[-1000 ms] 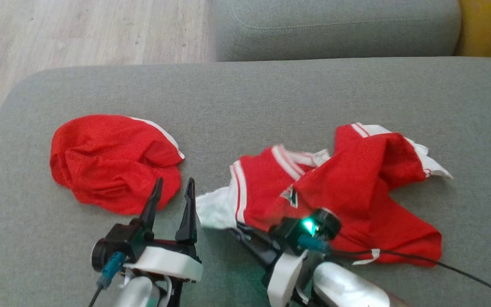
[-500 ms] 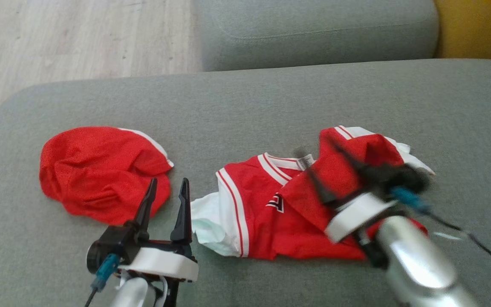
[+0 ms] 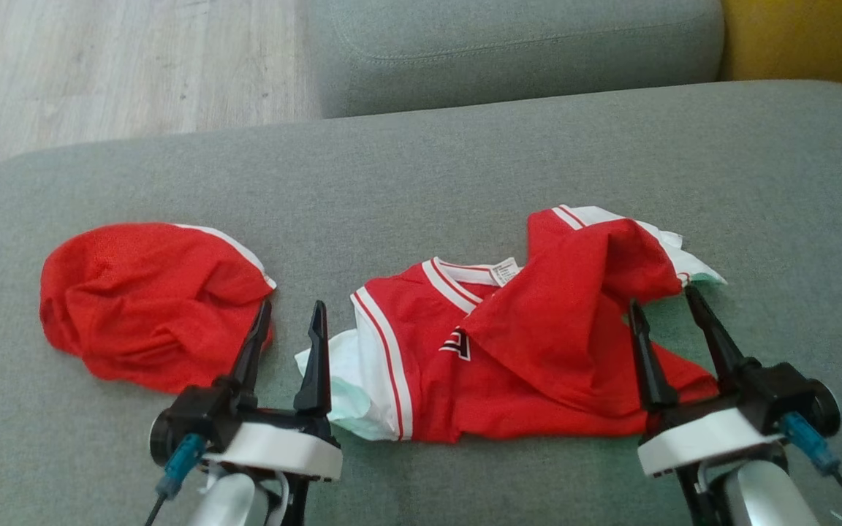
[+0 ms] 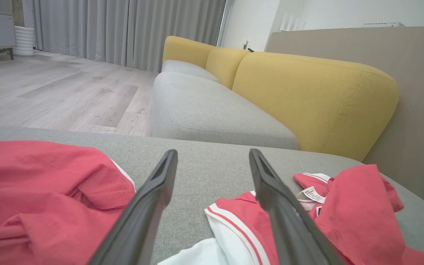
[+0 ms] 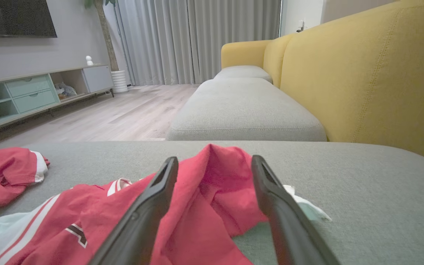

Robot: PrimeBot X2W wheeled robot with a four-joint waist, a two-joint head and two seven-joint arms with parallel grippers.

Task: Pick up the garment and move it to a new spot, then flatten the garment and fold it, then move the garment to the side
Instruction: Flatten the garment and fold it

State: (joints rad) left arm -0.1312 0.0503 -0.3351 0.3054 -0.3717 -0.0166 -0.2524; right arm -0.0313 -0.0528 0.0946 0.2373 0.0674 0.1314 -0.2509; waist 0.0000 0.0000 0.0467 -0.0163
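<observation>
Left gripper (image 3: 292, 307) low, pointing forward, jaws apart, empty; right gripper (image 3: 661, 296) same, at garment (image 3: 523, 343) edge.

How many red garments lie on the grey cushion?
2. A crumpled red heap at the left; a red jersey with white trim right of centre. Folds may hide more.

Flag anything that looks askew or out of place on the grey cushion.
The red-and-white jersey lies rumpled: one red side flops across the chest, partly covering the logo. A second red garment sits heaped to its left.
</observation>
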